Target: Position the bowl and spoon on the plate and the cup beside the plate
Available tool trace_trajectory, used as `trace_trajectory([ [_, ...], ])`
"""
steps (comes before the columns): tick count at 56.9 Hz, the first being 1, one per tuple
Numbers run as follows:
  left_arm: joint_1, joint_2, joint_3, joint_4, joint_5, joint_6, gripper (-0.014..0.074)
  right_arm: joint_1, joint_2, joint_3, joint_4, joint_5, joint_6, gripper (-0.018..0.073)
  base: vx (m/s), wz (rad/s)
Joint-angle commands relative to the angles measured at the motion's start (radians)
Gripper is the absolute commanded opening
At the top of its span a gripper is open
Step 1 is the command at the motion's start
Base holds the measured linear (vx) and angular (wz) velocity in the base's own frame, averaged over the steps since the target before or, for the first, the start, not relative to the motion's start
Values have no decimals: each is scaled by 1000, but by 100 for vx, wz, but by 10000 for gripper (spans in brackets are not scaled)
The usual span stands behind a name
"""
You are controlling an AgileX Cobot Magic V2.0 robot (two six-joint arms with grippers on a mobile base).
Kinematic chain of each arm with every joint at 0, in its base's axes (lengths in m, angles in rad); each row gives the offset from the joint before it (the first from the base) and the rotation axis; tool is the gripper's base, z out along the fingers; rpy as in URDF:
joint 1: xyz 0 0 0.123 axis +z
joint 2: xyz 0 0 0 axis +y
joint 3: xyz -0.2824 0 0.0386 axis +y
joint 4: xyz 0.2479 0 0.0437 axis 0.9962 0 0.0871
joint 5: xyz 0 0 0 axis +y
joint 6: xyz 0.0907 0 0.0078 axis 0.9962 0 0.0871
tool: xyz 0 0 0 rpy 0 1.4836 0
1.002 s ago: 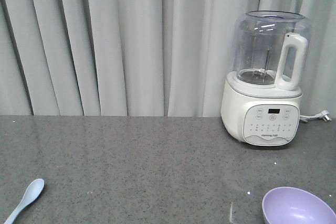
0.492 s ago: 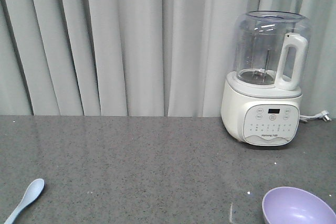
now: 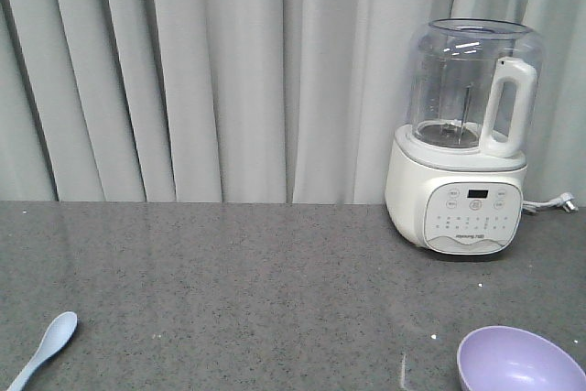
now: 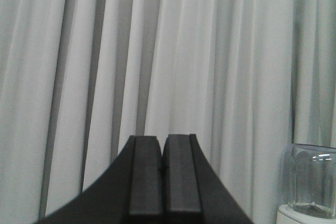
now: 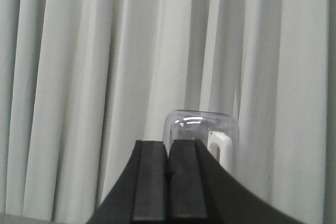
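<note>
The lavender bowl [image 3: 518,361] sits on the grey counter at the bottom right of the front view, cut off by the frame edge. The pale spoon [image 3: 46,347] lies at the bottom left, scoop pointing up and right. Plate and cup are out of view. My left gripper [image 4: 163,139] is shut with nothing between its pads, raised and facing the curtain. My right gripper [image 5: 169,142] is also shut on nothing, aimed at the curtain and the blender jar. Neither gripper shows in the front view.
A white blender [image 3: 464,139] with a clear jar stands at the back right of the grey counter [image 3: 256,281]; its plug [image 3: 557,203] lies beside it. The jar also shows as the blender [image 5: 202,132] and blender [image 4: 310,182]. Pale curtains [image 3: 201,70] hang behind.
</note>
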Motion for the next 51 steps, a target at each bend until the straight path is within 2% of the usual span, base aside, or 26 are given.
trace_trajectory([
  [1, 0, 149, -124, 47, -13, 20, 3, -6, 128, -102, -29, -67, -7, -8, 0, 0],
  [8, 0, 287, -173, 50, -9, 7, 3, -6, 250, -123, -28, -61, -6, -8, 0, 0],
  [17, 0, 368, -171, 55, -6, 11, 6, -6, 327, -120, -27, -29, -3, -4, 0, 0],
  [22, 0, 390, -171, 55, -6, 11, 34, -6, 337, -120, -27, -31, -3, 10, 0, 0],
  [27, 0, 398, -171, 55, -5, 11, 99, -6, 337, -120, -27, -34, -3, 53, 0, 0],
  [34, 0, 398, -171, 55, 2, 11, 243, -6, 337, -120, -27, -28, -3, 176, 0, 0],
  [43, 0, 398, -171, 61, 49, 40, 435, -6, 337, -120, -27, -29, -3, 412, 0, 0],
  [47, 0, 398, -171, 61, 72, 67, 491, -6, 337, -120, -27, -32, -3, 489, 0, 0],
  [51, 0, 398, -171, 58, 81, 69, 510, -6, 337, -120, -27, -54, -3, 538, 0, 0],
])
